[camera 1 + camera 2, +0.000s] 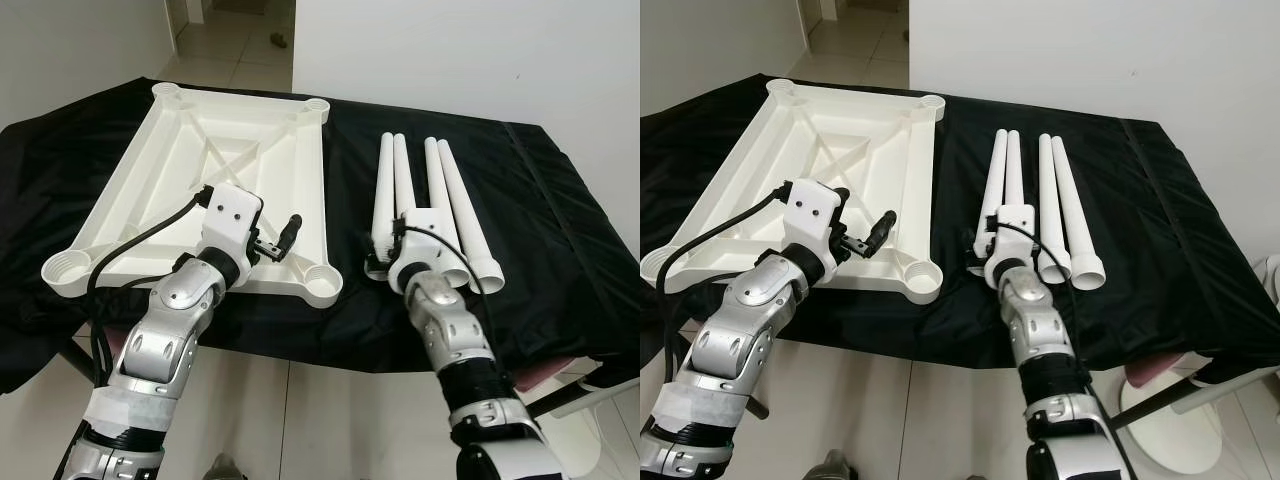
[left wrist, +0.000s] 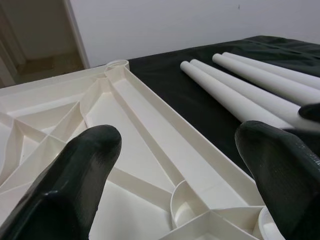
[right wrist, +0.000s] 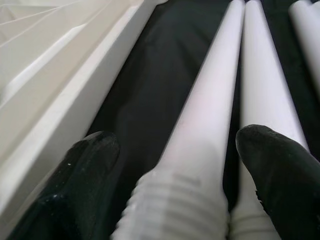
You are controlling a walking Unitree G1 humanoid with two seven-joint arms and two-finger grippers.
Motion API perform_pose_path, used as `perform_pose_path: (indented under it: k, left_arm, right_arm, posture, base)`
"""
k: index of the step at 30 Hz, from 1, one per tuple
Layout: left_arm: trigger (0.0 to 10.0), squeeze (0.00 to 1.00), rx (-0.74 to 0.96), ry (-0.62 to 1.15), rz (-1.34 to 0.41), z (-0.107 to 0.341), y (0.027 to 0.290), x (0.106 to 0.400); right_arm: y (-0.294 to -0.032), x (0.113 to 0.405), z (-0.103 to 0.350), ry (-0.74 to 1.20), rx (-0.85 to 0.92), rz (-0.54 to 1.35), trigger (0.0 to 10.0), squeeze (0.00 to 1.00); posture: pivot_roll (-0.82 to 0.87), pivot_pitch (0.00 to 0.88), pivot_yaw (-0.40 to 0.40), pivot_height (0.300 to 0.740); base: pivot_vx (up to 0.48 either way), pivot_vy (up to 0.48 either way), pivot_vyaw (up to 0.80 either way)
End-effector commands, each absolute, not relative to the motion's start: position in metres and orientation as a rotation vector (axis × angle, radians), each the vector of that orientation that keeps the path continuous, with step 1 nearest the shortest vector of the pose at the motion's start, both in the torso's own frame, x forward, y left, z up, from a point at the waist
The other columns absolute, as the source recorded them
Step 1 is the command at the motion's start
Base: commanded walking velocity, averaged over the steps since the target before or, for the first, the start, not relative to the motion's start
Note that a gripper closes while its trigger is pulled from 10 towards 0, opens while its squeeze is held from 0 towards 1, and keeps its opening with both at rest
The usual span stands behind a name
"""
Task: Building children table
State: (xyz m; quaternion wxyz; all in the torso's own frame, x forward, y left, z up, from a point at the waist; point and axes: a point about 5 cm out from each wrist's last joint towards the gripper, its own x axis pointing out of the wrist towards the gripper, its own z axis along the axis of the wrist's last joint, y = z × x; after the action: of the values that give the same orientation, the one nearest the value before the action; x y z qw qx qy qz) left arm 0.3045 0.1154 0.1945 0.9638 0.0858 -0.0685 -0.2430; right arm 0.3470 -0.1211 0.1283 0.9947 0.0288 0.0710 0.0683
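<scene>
While a black cloth [image 1: 560, 220] drapes the work surface in soft folds, a white plastic tabletop [image 1: 160, 170] lies on it upside down, its underside showing moulded ribs, a diagonal cross brace and a round socket at each corner. To its right, with a strip of bare cloth between, four smooth white legs [image 1: 425, 200] lie side by side in two pairs, tapered tubes with ridged, threaded ends at the near edge of the cloth.

The left gripper [image 1: 275, 243] hangs over the tabletop's near right corner, just above the socket there; its glossy black fingers [image 2: 75, 175] stand wide apart with nothing between them. The right gripper [image 3: 175, 185] sits low over the near ends of the left pair of legs, fingers spread to either side of the leftmost leg's [image 3: 200, 150] ribbed end; whether the pads touch it cannot be told.

Cloth lies open beyond the rightmost leg, and pale tiled floor [image 1: 300, 420] shows below the near edge.
</scene>
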Motion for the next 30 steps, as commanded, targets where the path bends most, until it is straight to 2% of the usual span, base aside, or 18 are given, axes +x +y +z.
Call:
perform_pose_path:
  k: [1, 5, 9, 21, 22, 23, 24, 25, 26, 30]
  left_arm:
    - [10.0, 0.00, 0.183, -0.125, -0.489, 0.192, 0.115, 0.303]
    - [10.0, 0.00, 0.177, -0.127, -0.486, 0.193, 0.114, 0.303]
    - [10.0, 0.00, 0.175, -0.127, -0.485, 0.193, 0.114, 0.303]
    - [10.0, 0.00, 0.167, -0.124, -0.487, 0.192, 0.113, 0.303]
    - [10.0, 0.00, 0.164, -0.123, -0.485, 0.192, 0.113, 0.303]
    - [10.0, 0.00, 0.164, -0.123, -0.485, 0.192, 0.113, 0.303]
    - [10.0, 0.00, 0.163, -0.123, -0.484, 0.192, 0.113, 0.303]
    - [10.0, 0.00, 0.163, -0.123, -0.484, 0.192, 0.113, 0.303]
    - [10.0, 0.00, 0.163, -0.122, -0.482, 0.192, 0.113, 0.303]
    - [10.0, 0.00, 0.165, -0.122, -0.479, 0.192, 0.112, 0.304]
  right_arm:
    - [-0.135, 0.341, 0.106, 0.253, 0.116, 0.031, 10.0, 0.00]
    - [-0.150, 0.339, 0.104, 0.245, 0.145, -0.083, 10.0, 0.00]
    - [-0.152, 0.338, 0.103, 0.248, 0.156, -0.099, 10.0, 0.00]
    - [-0.150, 0.335, 0.098, 0.280, 0.120, -0.034, 10.0, 0.00]
    - [-0.150, 0.335, 0.099, 0.273, 0.119, -0.029, 5.0, 0.00]
    - [-0.150, 0.335, 0.099, 0.273, 0.119, -0.029, 5.0, 0.00]
    - [-0.149, 0.336, 0.100, 0.260, 0.115, -0.018, 1.1, 0.00]
    - [-0.149, 0.336, 0.100, 0.260, 0.115, -0.018, 1.1, 0.00]
    - [-0.148, 0.338, 0.101, 0.244, 0.106, -0.009, 0.3, 0.00]
    - [-0.148, 0.340, 0.105, 0.210, 0.089, 0.009, 0.0, 0.00]
  posture:
    - [0.18, 0.000, -0.060, 0.740]
    - [0.18, 0.000, -0.064, 0.740]
    - [0.18, 0.000, -0.064, 0.740]
    - [0.17, 0.000, -0.059, 0.740]
    - [0.17, 0.000, -0.058, 0.740]
    - [0.17, 0.000, -0.058, 0.740]
    - [0.17, 0.000, -0.058, 0.740]
    - [0.17, 0.000, -0.058, 0.740]
    - [0.17, 0.000, -0.056, 0.740]
    - [0.17, 0.000, -0.056, 0.740]
  base:
    - [0.000, 0.000, 0.00]
    - [0.000, 0.000, 0.00]
    - [0.000, 0.000, 0.00]
    - [0.000, 0.000, 0.00]
    - [0.000, 0.000, 0.00]
    - [0.000, 0.000, 0.00]
    - [0.000, 0.000, 0.00]
    - [0.000, 0.000, 0.00]
    - [0.000, 0.000, 0.00]
    - [0.000, 0.000, 0.00]
